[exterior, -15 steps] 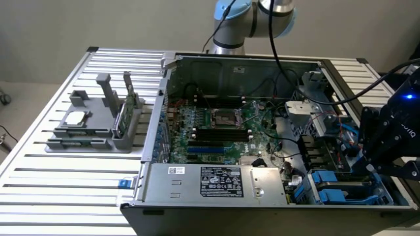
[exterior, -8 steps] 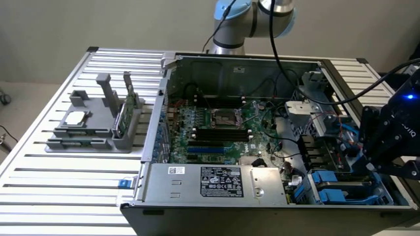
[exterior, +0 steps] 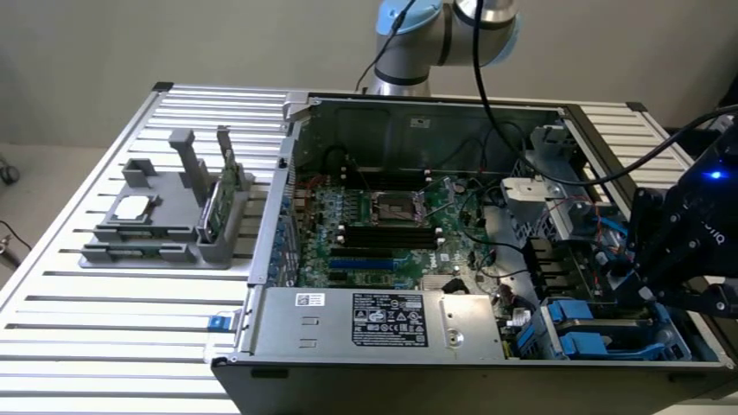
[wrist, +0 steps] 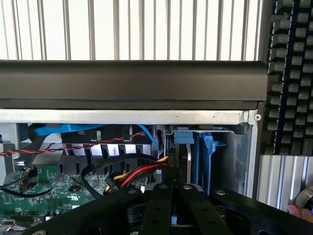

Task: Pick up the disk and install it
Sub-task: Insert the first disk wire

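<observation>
Inside the case's drive bay (wrist: 234, 147), disk (wrist: 188, 161) on edge, long axis vertical, claw (wrist: 172, 188) closed above it.

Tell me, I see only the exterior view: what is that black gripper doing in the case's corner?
Observer: The wrist view shows the gripper shut, just above the disk, which stands on edge in a bay. I cannot tell if it pinches it.
Operator: Is anything crowding that bay?
Observer: Yes, red, yellow and black cables loop right beside it.
Operator: And beyond the case wall?
Observer: A keyboard lies on the table just outside.
</observation>
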